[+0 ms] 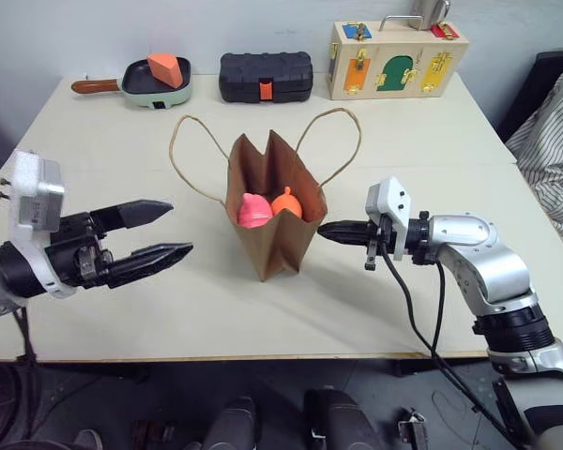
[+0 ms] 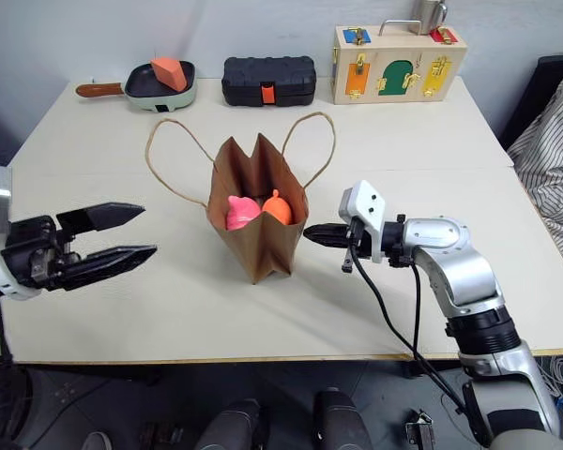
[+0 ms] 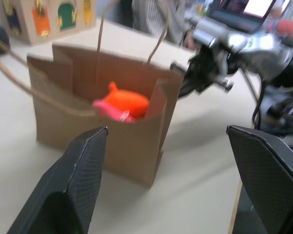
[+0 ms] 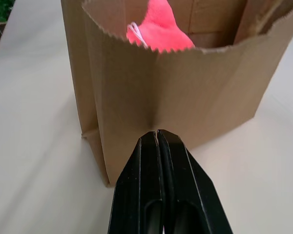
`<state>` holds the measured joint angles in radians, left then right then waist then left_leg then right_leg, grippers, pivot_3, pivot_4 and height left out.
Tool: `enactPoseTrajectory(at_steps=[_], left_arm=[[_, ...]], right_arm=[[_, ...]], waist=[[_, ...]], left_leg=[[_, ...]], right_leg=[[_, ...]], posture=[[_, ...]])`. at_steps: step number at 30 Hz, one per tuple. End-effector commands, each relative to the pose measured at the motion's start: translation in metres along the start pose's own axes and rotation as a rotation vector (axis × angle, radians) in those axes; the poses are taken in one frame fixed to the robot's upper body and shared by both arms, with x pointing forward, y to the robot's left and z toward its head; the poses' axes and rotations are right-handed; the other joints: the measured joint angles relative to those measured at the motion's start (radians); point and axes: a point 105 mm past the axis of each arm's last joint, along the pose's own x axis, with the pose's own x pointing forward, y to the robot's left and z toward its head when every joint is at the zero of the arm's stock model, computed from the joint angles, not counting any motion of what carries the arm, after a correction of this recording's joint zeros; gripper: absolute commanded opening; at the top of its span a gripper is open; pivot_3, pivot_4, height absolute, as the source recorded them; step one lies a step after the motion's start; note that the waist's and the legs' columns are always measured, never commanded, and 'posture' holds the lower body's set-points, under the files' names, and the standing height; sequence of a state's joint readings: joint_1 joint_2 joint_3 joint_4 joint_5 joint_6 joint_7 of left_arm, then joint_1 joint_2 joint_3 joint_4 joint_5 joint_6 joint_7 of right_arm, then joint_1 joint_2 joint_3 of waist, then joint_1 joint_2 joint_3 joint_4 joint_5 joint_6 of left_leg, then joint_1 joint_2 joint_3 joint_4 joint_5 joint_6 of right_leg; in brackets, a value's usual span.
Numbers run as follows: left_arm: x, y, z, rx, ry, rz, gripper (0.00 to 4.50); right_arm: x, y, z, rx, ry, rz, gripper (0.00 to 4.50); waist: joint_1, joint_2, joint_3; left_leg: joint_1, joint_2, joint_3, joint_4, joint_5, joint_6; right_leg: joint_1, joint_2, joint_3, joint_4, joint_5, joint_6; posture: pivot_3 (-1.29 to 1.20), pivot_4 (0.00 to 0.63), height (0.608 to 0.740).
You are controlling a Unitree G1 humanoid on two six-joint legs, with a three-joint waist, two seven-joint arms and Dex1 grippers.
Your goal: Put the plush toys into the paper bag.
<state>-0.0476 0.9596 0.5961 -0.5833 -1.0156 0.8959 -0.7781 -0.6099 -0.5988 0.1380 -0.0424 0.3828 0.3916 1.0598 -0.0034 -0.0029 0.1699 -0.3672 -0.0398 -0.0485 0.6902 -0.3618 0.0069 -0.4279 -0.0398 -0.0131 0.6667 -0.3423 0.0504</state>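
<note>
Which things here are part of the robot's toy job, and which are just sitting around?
For the job:
- paper bag
- pink plush toy, inside the bag
- orange plush toy, inside the bag

Just lying about:
- frying pan holding an orange block
- black case
- wooden latch box

- You get bright, even overhead light on the table [image 1: 103, 169], with no glare.
- You see soft shadows beside the paper bag [image 1: 274, 234].
- Your left wrist view is blurred; the right gripper [image 3: 185, 87] smears.
</note>
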Motion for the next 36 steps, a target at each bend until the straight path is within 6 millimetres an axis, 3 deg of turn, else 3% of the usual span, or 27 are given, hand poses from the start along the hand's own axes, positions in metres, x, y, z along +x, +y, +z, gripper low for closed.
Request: enactPoseTrajectory(at_steps=[1, 7, 17, 20, 25, 36], left_arm=[[0.02, -0.002, -0.012, 0.073, -0.021, 0.037, 4.07], [0.057, 0.002, -0.007, 0.097, -0.166, 0.081, 4.07], [0.092, -0.025, -0.017, 0.009, -0.202, -0.005, 4.07], [0.095, -0.024, -0.018, 0.014, -0.2, 0.001, 4.07], [0.096, -0.007, -0.016, 0.047, -0.217, 0.1, 4.07], [0.085, 0.0, -0.013, 0.098, -0.247, 0.271, 4.07]], right_arm=[[0.008, 0.008, 0.018, -0.051, -0.058, 0.051, 0.06], [0.019, 0.015, 0.024, -0.05, -0.082, 0.082, 0.06], [0.028, 0.023, 0.027, -0.039, -0.095, 0.103, 0.06], [0.034, 0.029, 0.031, -0.035, -0.111, 0.121, 0.06], [0.04, 0.032, 0.031, -0.03, -0.117, 0.122, 0.06], [0.039, 0.017, 0.022, -0.047, -0.073, 0.065, 0.06]], waist=[[0.002, 0.0, 0.0], [0.003, 0.0, 0.0], [-0.001, 0.0, 0.0], [0.0, 0.0, 0.0], [0.0, 0.0, 0.0], [-0.001, 0.0, 0.0]], left_leg=[[-0.001, 0.0, 0.0, 0.0, 0.0, 0.0], [-0.002, 0.0, -0.001, 0.001, 0.0, 0.0], [-0.001, 0.001, 0.0, 0.001, 0.0, 0.0], [-0.001, 0.001, 0.0, 0.002, 0.0, 0.0], [-0.001, 0.001, -0.001, 0.002, 0.0, 0.0], [-0.001, 0.001, 0.0, 0.002, 0.0, 0.0]], right_leg=[[0.0, 0.0, 0.0, 0.0, 0.0, 0.0], [0.0, 0.0, -0.001, 0.0, 0.0, 0.001], [-0.001, 0.001, -0.001, 0.001, 0.001, 0.001], [-0.001, 0.001, -0.001, 0.001, 0.001, 0.001], [-0.001, 0.001, -0.001, 0.001, 0.001, 0.001], [-0.001, 0.001, -0.001, 0.001, 0.001, 0.001]], posture=[[0.0, 0.15, 0.74], [0.0, 0.15, 0.74], [0.0, 0.15, 0.74], [0.0, 0.15, 0.74], [0.0, 0.15, 0.74], [0.0, 0.15, 0.74]])
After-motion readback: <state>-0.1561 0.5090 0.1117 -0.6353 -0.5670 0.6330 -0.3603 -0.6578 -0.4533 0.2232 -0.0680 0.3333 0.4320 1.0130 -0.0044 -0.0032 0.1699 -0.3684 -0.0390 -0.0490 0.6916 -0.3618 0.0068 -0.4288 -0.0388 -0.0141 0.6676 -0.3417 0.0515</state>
